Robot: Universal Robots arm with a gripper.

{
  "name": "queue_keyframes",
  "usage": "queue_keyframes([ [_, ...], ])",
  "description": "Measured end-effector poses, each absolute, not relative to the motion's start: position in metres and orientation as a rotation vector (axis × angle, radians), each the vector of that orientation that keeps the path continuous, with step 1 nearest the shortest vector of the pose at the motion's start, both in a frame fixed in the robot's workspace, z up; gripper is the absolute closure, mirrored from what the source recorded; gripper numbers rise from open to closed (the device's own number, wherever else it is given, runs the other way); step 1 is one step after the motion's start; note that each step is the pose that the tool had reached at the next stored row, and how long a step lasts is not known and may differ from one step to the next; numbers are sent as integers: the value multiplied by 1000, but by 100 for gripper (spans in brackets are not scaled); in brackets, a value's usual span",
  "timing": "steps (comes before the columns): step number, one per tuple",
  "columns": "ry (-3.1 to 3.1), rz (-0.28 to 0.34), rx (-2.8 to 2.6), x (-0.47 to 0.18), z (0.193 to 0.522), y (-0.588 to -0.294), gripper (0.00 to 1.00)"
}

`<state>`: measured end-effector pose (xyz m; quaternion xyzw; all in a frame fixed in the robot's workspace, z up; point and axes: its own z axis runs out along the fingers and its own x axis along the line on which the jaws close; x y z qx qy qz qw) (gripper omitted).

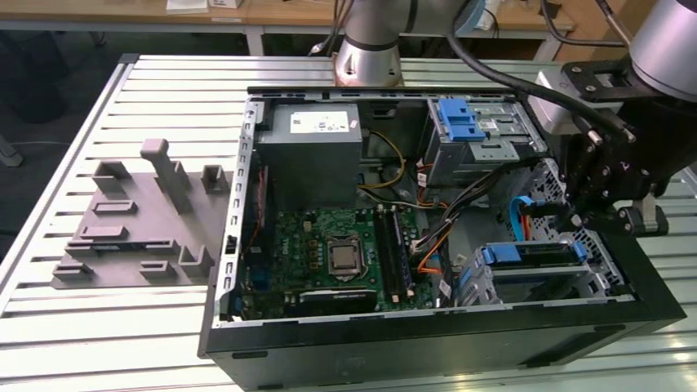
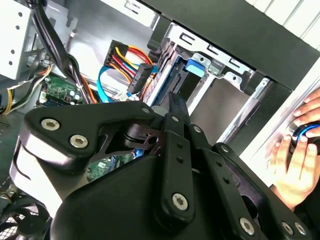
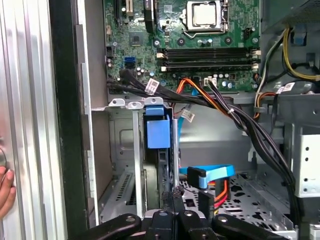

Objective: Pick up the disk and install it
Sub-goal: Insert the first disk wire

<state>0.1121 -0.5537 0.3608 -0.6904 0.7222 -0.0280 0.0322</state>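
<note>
Exterior view: my gripper (image 1: 574, 214) hangs inside the open computer case (image 1: 436, 347), fingers drawn together and holding nothing, just above the drive cage (image 1: 593, 282) where the disk (image 1: 530, 255) sits slotted in its blue carrier, while in the wrist views a person's hand (image 2: 295, 160) rests outside the case wall.

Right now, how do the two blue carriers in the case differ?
The lower blue carrier sits in the cage beside the gripper; the upper blue carrier sits by the grey power supply, away from the gripper. The lower one shows a wide bar across; the upper one a broad, chunky block. Both are blue plastic in metal cages.
</note>
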Motion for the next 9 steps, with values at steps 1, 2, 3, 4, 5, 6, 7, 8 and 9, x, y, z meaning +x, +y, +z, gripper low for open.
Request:
queue_keyframes([
  [1, 2223, -87, -2125, 112, 362, -553, 89],
  [2, 2222, -89, -2124, 112, 363, -552, 89],
  [3, 2221, -90, -2123, 112, 364, -551, 89],
  [4, 2220, -92, -2123, 112, 364, -550, 89],
  [5, 2220, -93, -2122, 112, 365, -548, 89],
  [6, 2219, -94, -2121, 112, 365, -547, 89],
  [7, 2219, -95, -2121, 112, 365, -545, 89],
  [8, 2218, -96, -2121, 112, 365, -543, 89],
  [9, 2218, -97, -2120, 112, 365, -541, 89],
])
